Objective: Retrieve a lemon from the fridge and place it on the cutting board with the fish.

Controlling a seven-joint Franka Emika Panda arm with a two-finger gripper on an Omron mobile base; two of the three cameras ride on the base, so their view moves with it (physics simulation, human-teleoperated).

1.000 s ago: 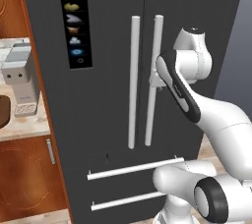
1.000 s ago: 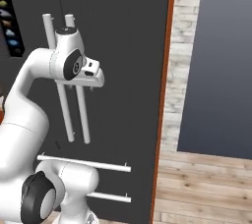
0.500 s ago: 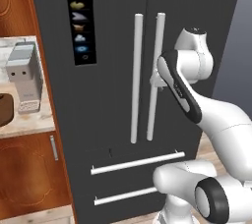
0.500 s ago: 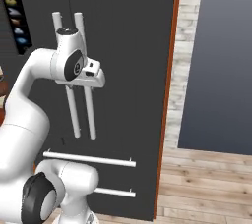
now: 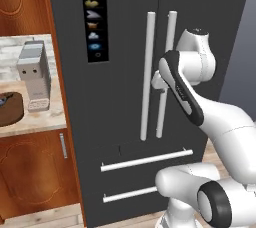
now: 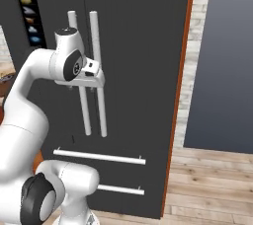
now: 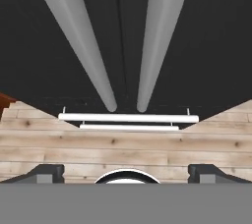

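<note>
A pale stone counter point(image 5: 30, 122) sits at the left over brown wooden cabinets point(image 5: 35, 177), carrying a grey box-shaped appliance point(image 5: 34, 74) and, at the far left edge, the dark brown cutting board point(image 5: 11, 109) with a bluish-grey sliver on it that may be the fish, too small to be sure. Pale wooden floor point(image 6: 212, 184) runs to the right of the fridge point(image 5: 125, 32), beside a brick-patterned strip of wall point(image 6: 195, 46). The fridge is tall and dark grey, both doors closed, with two long white vertical bar handles point(image 5: 148, 72) side by side, a black icon panel point(image 5: 94, 17) on the left door and two white horizontal drawer handles point(image 5: 145, 159) low down. The hand point(image 6: 91, 73) hangs just in front of the vertical handles at mid-height; in the hand view its fingertips point(image 7: 47, 173) stand wide apart, holding nothing. Since half a second ago the whole scene has slid right in the left base view, so the base has moved; the arm's pose looks unchanged.
</note>
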